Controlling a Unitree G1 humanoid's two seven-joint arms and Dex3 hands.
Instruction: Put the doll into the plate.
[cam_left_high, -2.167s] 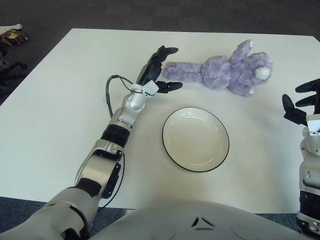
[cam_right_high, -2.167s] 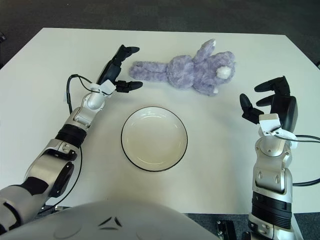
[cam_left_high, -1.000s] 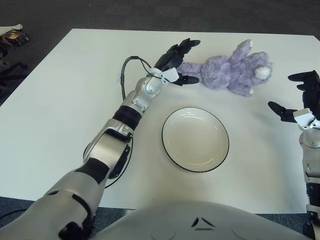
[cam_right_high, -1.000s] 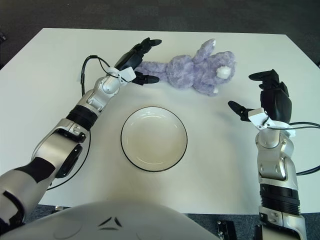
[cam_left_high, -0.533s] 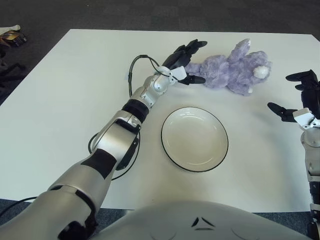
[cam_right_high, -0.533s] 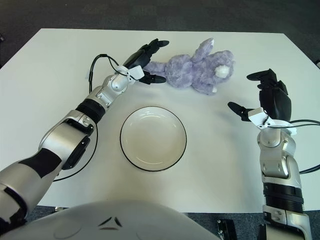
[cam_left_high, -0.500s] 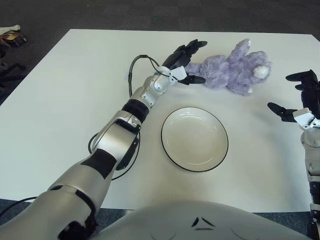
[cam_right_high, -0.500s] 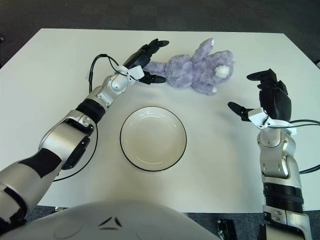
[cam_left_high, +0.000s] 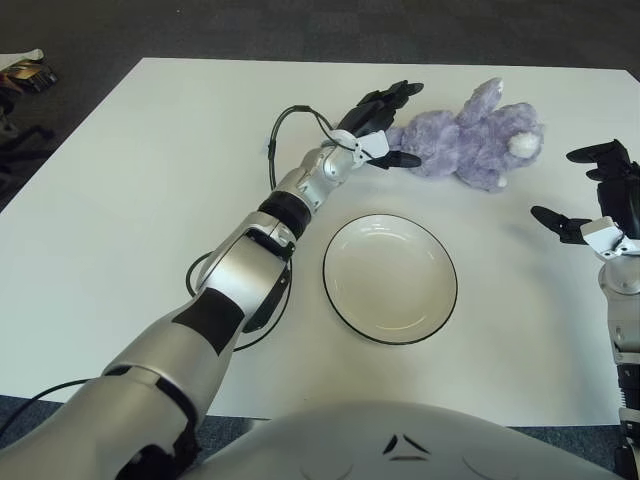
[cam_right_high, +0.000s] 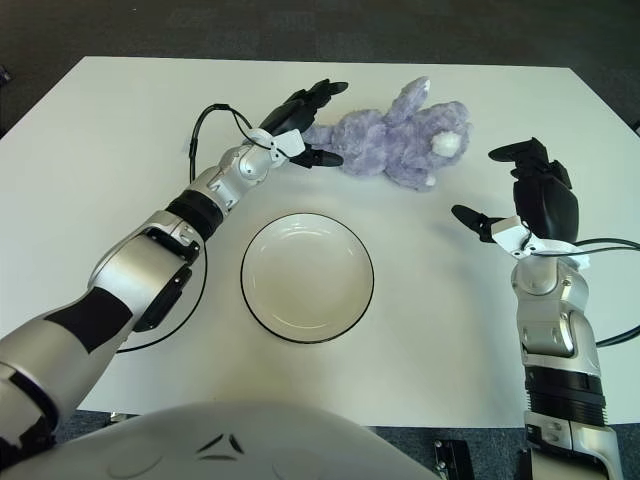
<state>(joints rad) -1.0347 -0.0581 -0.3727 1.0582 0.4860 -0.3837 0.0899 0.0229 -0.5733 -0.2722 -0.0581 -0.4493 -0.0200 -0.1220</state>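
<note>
A purple plush doll (cam_left_high: 462, 143) lies at the far side of the white table (cam_left_high: 120, 200), its head to the right and its legs to the left. A white plate (cam_left_high: 390, 279) with a dark rim sits empty in front of it. My left hand (cam_left_high: 385, 123) is stretched far forward with its fingers spread around the doll's legs, thumb in front of them and fingers behind. My right hand (cam_right_high: 525, 200) is raised at the right, open, to the right of the doll and apart from it.
A black cable (cam_left_high: 280, 150) loops along my left forearm over the table. The table's far edge runs just behind the doll. Dark carpet surrounds the table.
My left hand has slid further right along the doll's legs toward its body. My right hand has stayed nearly still.
</note>
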